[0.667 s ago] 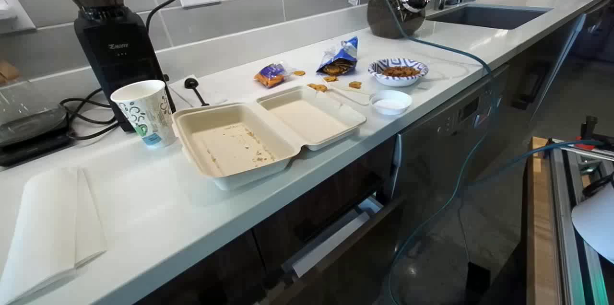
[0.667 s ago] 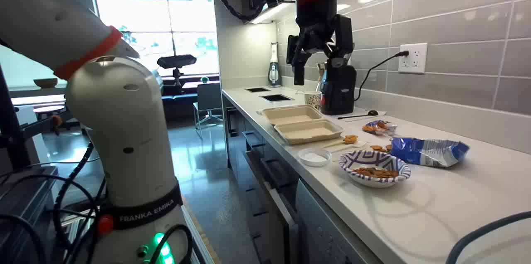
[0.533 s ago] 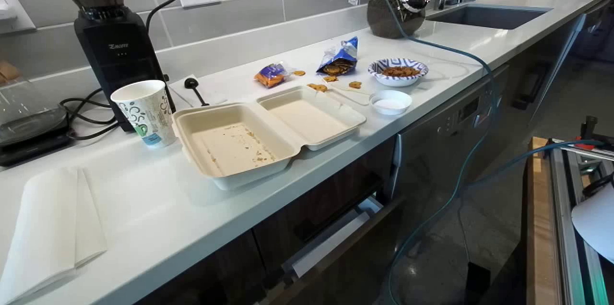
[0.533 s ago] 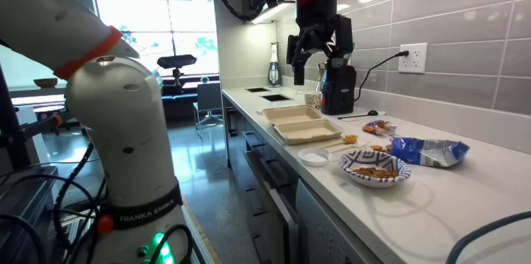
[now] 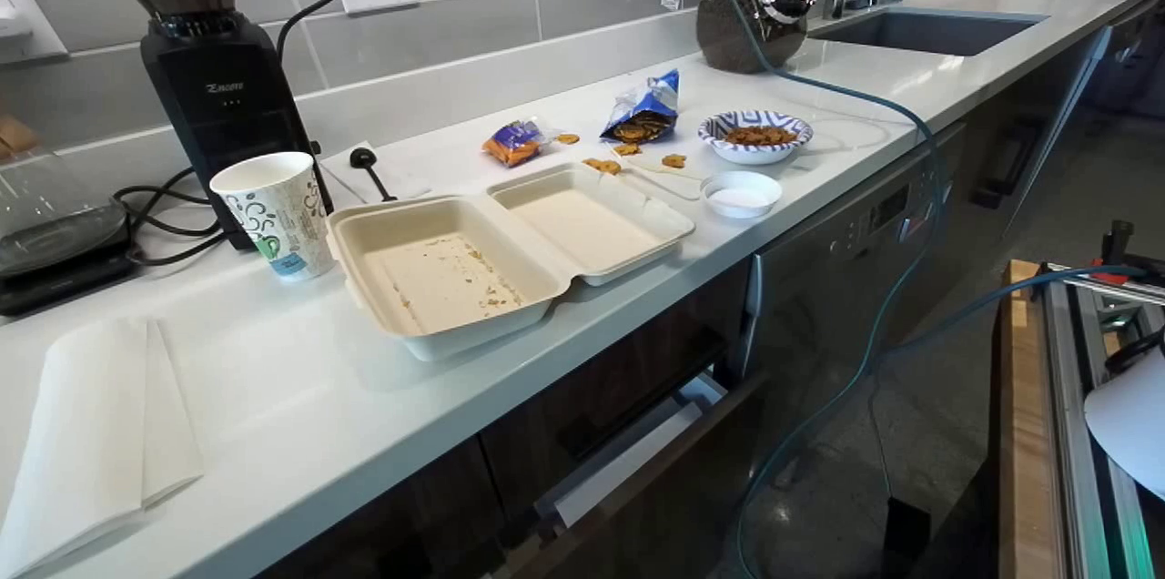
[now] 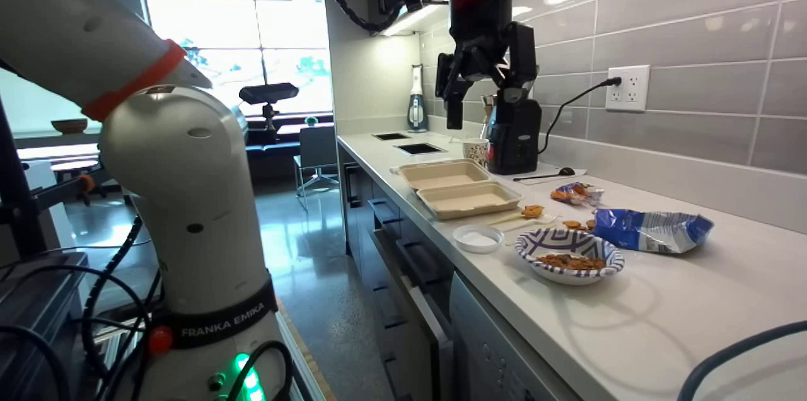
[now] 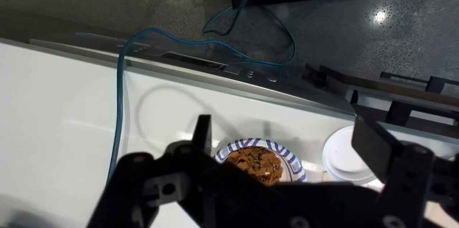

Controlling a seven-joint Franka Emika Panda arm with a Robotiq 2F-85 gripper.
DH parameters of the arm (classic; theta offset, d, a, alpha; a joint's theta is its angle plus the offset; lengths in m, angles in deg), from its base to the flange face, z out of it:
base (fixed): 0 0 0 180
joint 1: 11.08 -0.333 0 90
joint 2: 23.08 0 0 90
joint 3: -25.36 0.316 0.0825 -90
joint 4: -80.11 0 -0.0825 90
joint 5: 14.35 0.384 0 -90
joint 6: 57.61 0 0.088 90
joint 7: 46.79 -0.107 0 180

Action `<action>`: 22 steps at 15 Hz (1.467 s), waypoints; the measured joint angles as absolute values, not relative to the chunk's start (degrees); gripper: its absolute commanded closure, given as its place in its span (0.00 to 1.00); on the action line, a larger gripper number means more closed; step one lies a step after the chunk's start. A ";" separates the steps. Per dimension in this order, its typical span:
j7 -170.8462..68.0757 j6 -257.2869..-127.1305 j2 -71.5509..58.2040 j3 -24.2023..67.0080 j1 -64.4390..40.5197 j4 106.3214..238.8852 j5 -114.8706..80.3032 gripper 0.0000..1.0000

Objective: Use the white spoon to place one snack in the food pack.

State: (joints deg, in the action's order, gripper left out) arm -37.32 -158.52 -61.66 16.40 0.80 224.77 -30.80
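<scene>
Gripper [image 7: 285,135] hovering wide-spread, empty; should be squaring across white spoon [image 6: 506,219], 4 o'clock off clamshell [image 6: 465,195] in an exterior view.

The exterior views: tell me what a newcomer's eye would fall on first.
Most likely the big white robot arm filling the left of an exterior view, its open black tool hanging above the counter. Next, the open beige food pack on that counter, crumbs in the half nearer the paper cup; then the blue-patterned bowl near the blue bag.
</scene>
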 measured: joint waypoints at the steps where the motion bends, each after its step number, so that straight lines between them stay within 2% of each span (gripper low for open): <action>1: -37.31 -158.71 -61.53 16.29 0.62 224.75 -30.80 0.00; 5: -34.98 -164.08 -58.09 15.73 -1.71 224.43 -30.79 0.00; 13: -31.22 -182.26 -42.01 15.79 -7.22 220.52 -25.43 0.00; 18: -30.18 -183.47 -34.06 16.62 -8.68 216.91 -19.43 0.00; 22: -30.06 -183.47 -33.43 16.94 -8.42 216.55 -19.26 0.00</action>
